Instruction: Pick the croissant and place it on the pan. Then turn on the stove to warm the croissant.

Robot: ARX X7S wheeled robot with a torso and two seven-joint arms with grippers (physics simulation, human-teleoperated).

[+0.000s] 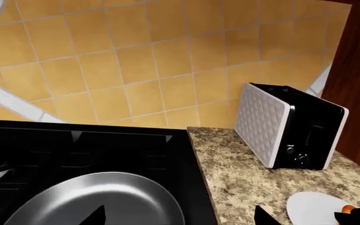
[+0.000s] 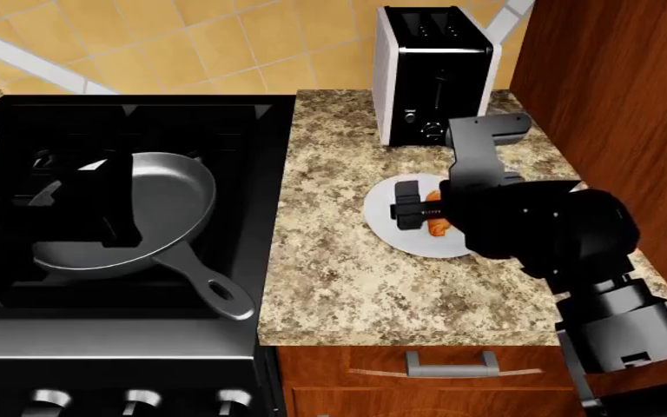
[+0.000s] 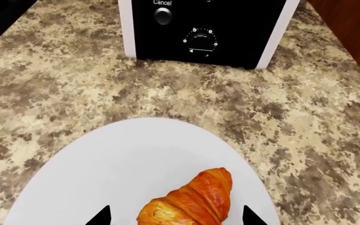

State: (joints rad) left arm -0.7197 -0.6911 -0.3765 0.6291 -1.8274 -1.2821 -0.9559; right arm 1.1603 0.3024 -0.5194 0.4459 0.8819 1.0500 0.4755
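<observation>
- The croissant lies on a white plate on the speckled granite desk, to the right of the stove in the head view.
- In the right wrist view the pastry rests on the near part of the plate, with one dark tip of the right gripper on each side of it.
- Those right fingers stand apart with the croissant between them; neither visibly touches it.
- In the head view the right gripper hangs low over the plate, its bulky black arm covering the plate's right part; only a bit of orange pastry shows beside it.
- A black and white toaster stands upright on the desk behind the plate, near the tiled wall, its dial and "Cancel" button facing the plate.
- The pan sits on the stove's black grates, its long handle pointing toward the front right and ending in a hole close to the desk's edge.
- The left gripper hovers over the pan as a dark block, hiding part of the rim.
- In the left wrist view only the dark tips of the left fingers show, well apart and holding nothing.
- Four silver-tipped knobs show along the stove's front edge.
</observation>
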